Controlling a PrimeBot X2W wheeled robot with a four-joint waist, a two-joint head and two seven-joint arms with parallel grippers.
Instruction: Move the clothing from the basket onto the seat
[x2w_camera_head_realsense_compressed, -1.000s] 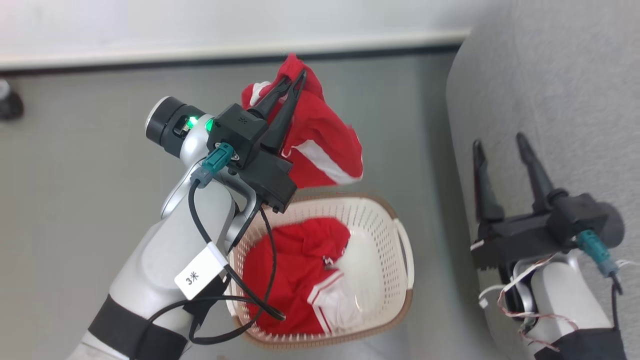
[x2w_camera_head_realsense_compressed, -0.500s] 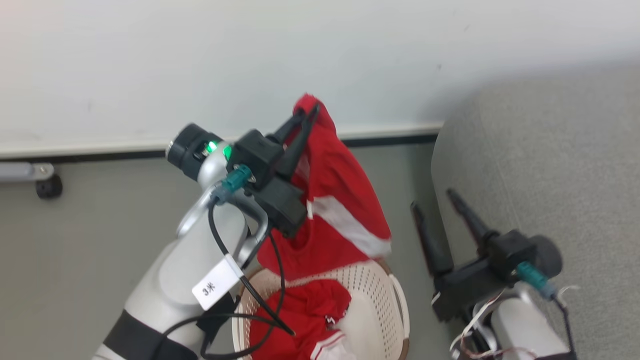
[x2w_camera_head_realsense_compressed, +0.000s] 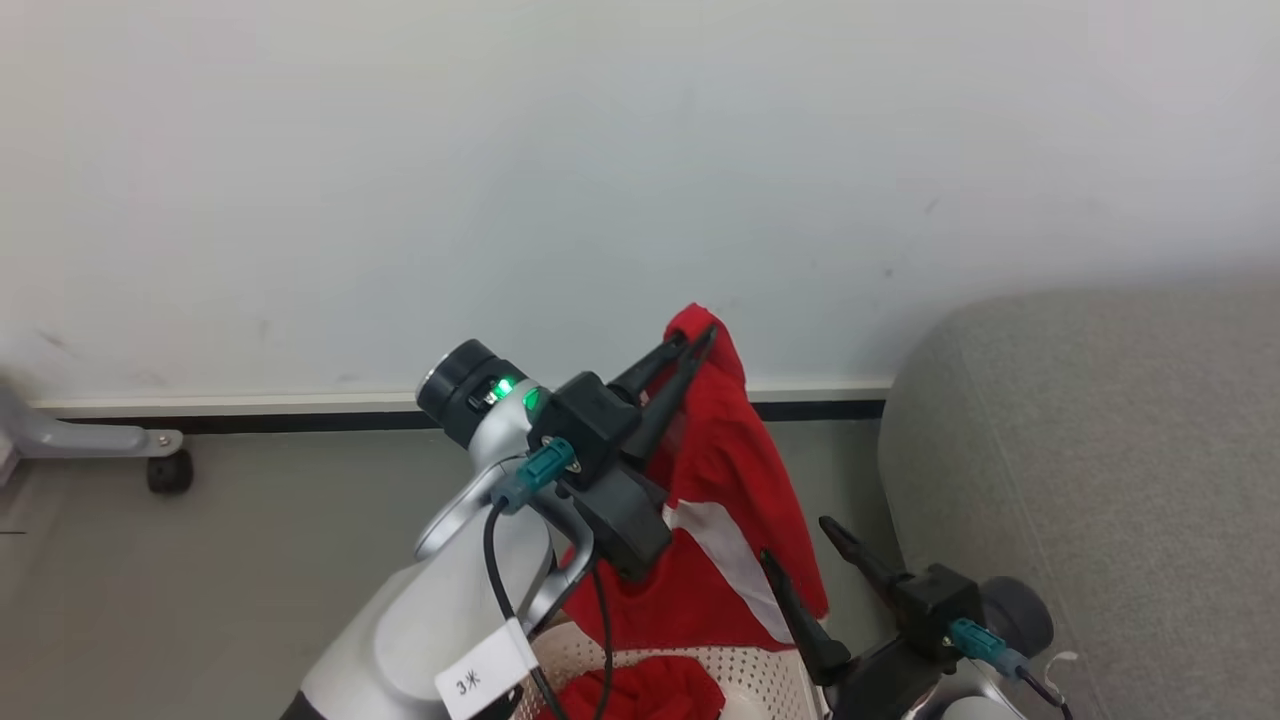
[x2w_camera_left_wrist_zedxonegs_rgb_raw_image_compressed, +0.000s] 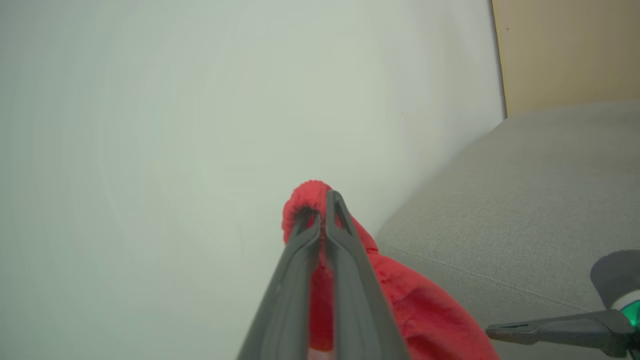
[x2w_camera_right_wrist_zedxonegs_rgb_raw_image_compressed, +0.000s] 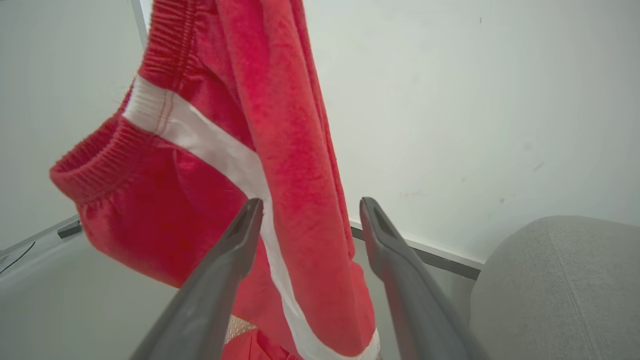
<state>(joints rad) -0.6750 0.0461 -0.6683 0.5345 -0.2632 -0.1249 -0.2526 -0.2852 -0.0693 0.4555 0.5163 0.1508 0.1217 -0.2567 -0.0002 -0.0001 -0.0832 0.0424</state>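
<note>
The left pincer (x2w_camera_head_realsense_compressed: 700, 336) (x2w_camera_left_wrist_zedxonegs_rgb_raw_image_compressed: 322, 200) is clamped shut on a bunched fold at the top of a bright red soft fabric garment (x2w_camera_head_realsense_compressed: 722, 545) (x2w_camera_left_wrist_zedxonegs_rgb_raw_image_compressed: 425, 310) (x2w_camera_right_wrist_zedxonegs_rgb_raw_image_compressed: 200, 175) with a white band across it. Its two long dark fingers lie pressed together with the cloth puffing out just past their tips.

From that pinched point the garment hangs free in the air, draped down beside and below the pincer's black body. Its lower hem reaches the far rim of the cream-white perforated plastic basket (x2w_camera_head_realsense_compressed: 765, 672). It touches neither the pale grey floor (x2w_camera_head_realsense_compressed: 250, 560) nor the large light grey upholstered sofa (x2w_camera_head_realsense_compressed: 1100, 480) (x2w_camera_left_wrist_zedxonegs_rgb_raw_image_compressed: 525, 200) (x2w_camera_right_wrist_zedxonegs_rgb_raw_image_compressed: 560, 290). The sofa's rounded edge stands near it on the right with a strip of floor between.

A second bright red garment (x2w_camera_head_realsense_compressed: 645, 697) lies inside the basket, at the bottom edge of the head view.

The right pincer (x2w_camera_head_realsense_compressed: 795, 540) (x2w_camera_right_wrist_zedxonegs_rgb_raw_image_compressed: 311, 202) has its fingers spread wide and grips nothing. It is raised just beside the hanging garment's lower right hem. In its wrist view the cloth and white band hang beyond the gap between the fingers. Whether the nearer finger touches the cloth, I cannot tell.

Behind everything stands a plain white wall (x2w_camera_head_realsense_compressed: 600, 150) with a dark skirting strip (x2w_camera_head_realsense_compressed: 250, 421), and a grey wheeled foot (x2w_camera_head_realsense_compressed: 167, 472) rests on the floor at the far left.
</note>
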